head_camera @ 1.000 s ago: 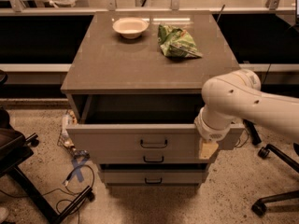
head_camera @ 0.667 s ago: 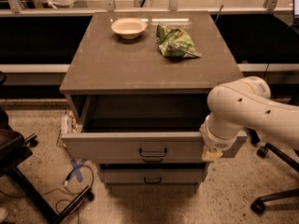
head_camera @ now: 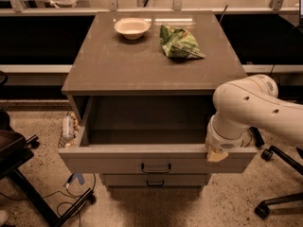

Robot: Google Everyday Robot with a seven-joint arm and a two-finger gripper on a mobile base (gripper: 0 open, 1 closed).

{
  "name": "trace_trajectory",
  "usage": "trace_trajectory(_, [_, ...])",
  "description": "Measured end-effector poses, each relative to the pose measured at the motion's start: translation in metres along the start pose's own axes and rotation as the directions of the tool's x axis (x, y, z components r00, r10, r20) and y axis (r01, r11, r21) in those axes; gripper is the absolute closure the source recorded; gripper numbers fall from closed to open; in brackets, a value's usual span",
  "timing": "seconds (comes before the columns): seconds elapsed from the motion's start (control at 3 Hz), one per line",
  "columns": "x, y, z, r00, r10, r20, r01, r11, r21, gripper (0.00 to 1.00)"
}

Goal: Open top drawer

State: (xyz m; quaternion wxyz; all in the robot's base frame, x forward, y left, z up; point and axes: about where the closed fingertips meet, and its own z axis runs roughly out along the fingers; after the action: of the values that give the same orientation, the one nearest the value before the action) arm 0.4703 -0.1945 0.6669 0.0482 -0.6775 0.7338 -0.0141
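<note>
The top drawer [head_camera: 118, 163] of the grey-beige cabinet stands pulled far out, its deep boxy inside showing and bare. Its flat front panel carries a small dark bar handle [head_camera: 155, 168]. My white arm comes in from the right, and my gripper [head_camera: 215, 153] sits at the right end of the drawer's front rim, right of the handle. Only a pale tip of it shows below the arm's wrist. Below the top drawer, the front of a narrower drawer [head_camera: 155, 180] with its own dark handle shows.
On the cabinet top [head_camera: 118, 65] stand a white bowl [head_camera: 132, 27] and a green crumpled bag [head_camera: 178, 42]. A black chair base [head_camera: 28, 174] with cables is on the floor at left. Another chair's wheeled base [head_camera: 279, 193] is at right. A bottle [head_camera: 68, 126] lies by the cabinet's left side.
The top drawer has slid further out toward the camera. My arm and gripper have moved forward with its front edge.
</note>
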Motion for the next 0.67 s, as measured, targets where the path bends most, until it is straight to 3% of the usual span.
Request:
trace_trajectory(0.33, [0.000,0.003,-0.005,1.000,-0.002,-0.006,0.002,1.0000,-0.006,1.00])
trace_trajectory(0.67, [0.004,0.037,-0.014,0.997,-0.031,-0.076,0.026,0.9970,-0.073,1.00])
